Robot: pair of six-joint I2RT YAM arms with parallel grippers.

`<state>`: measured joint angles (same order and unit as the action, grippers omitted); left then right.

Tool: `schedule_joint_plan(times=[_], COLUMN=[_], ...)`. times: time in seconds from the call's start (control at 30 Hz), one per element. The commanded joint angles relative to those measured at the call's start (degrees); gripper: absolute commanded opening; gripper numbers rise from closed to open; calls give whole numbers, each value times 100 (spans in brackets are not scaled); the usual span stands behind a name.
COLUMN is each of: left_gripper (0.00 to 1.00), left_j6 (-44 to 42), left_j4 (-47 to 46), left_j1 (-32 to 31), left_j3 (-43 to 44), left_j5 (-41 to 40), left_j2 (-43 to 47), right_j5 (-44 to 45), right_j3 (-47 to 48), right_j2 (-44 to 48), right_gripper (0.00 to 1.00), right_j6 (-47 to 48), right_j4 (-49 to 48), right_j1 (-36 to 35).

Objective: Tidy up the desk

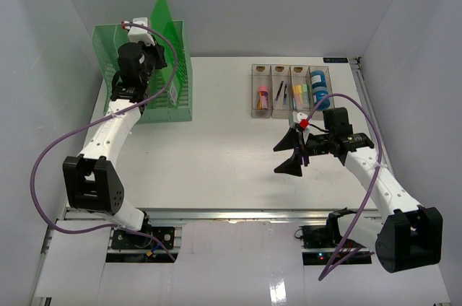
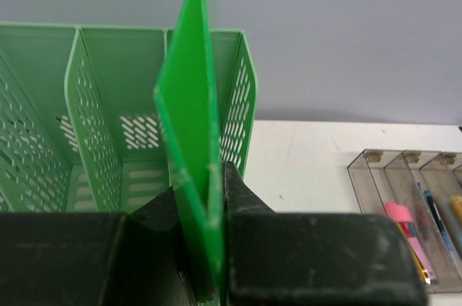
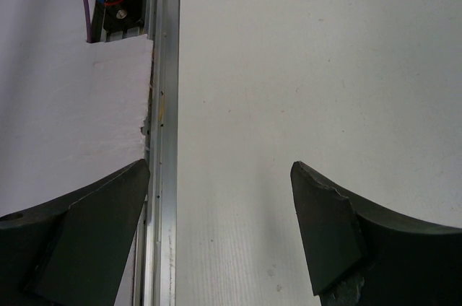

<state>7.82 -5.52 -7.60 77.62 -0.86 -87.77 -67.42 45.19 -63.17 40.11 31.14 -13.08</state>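
The white desk [image 1: 216, 154] is bare across its middle. My left gripper [image 1: 153, 55] is shut on a thin green plastic folder [image 1: 164, 16], held upright on edge over the green slotted file rack [image 1: 173, 82] at the back left. In the left wrist view the folder [image 2: 189, 104] stands pinched between my left gripper's [image 2: 208, 201] black fingers, above the rack's rightmost slots [image 2: 231, 111]. My right gripper [image 1: 288, 154] hovers open over the desk's right half, nothing between its fingers. In the right wrist view the right gripper [image 3: 220, 169] spans bare desk [image 3: 289, 68].
A clear four-compartment tray [image 1: 273, 72] at the back right holds a pink highlighter [image 1: 263, 94], pens and a blue roll [image 1: 318, 82]; its compartments [image 2: 375, 183] show in the left wrist view too. A metal rail [image 3: 164, 68] runs along the desk's front edge. Grey walls enclose the desk.
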Motion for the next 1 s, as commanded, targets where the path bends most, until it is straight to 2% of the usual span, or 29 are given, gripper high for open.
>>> schedule_joint_plan(times=[0.0,0.6,0.97], left_gripper=[0,0,0], left_j6=[-117,-413,-186], left_j4=[-849,-1494,-2141], left_j1=[39,39,39], left_j3=[81,-271,-1405], left_j5=[39,78,351], left_j2=[34,-306,-154], right_j5=[-48,-69,-69], right_j3=[-10,-30,-51], right_j2=[-55,-77,-131], right_gripper=[86,86,86], right_j6=[93,102,120], right_j4=[-64,-64,-55], right_j1=[34,106,141])
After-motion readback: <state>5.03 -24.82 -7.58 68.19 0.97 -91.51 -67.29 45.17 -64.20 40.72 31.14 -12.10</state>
